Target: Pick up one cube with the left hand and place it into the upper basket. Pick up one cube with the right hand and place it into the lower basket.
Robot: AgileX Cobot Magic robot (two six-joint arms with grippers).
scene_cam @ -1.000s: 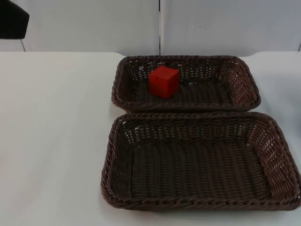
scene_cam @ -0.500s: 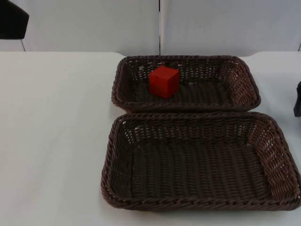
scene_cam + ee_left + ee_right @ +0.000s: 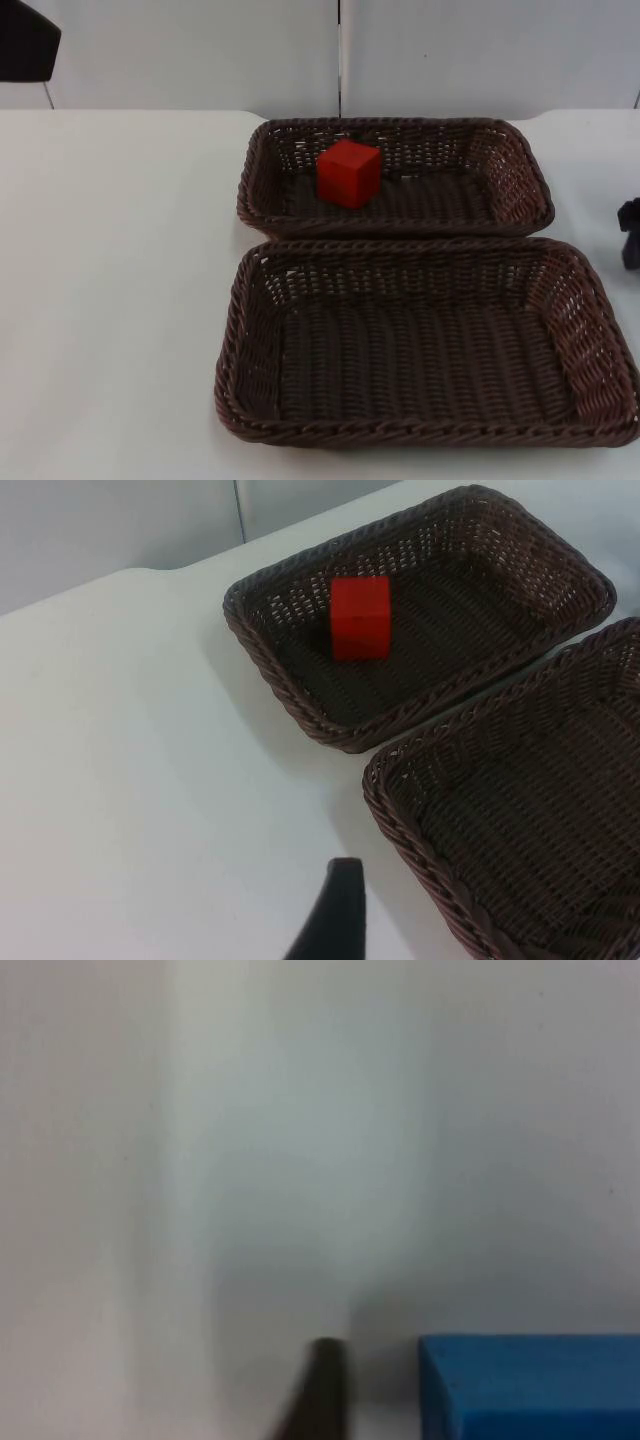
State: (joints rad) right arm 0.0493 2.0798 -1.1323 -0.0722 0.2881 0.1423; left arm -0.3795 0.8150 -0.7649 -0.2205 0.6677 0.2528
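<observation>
A red cube [image 3: 349, 172] rests inside the upper basket [image 3: 395, 126], towards its left side; the left wrist view shows the same cube [image 3: 360, 616] in that basket [image 3: 280, 660]. The lower basket [image 3: 420, 250] holds nothing. A blue cube [image 3: 530, 1385] lies on the white table, close in front of my right gripper in the right wrist view. My right gripper [image 3: 630, 232] reaches in at the table's right edge, just right of the gap between the baskets. My left arm [image 3: 25, 45] waits at the far left corner, away from both baskets.
Both wicker baskets stand side by side in depth, nearly touching, right of the table's middle. White table top stretches to their left. The grey partition wall [image 3: 200, 50] closes off the back.
My right gripper has come into the top view at the right edge and moved slightly lower and inward. The left arm, the baskets and the red cube have stayed put.
</observation>
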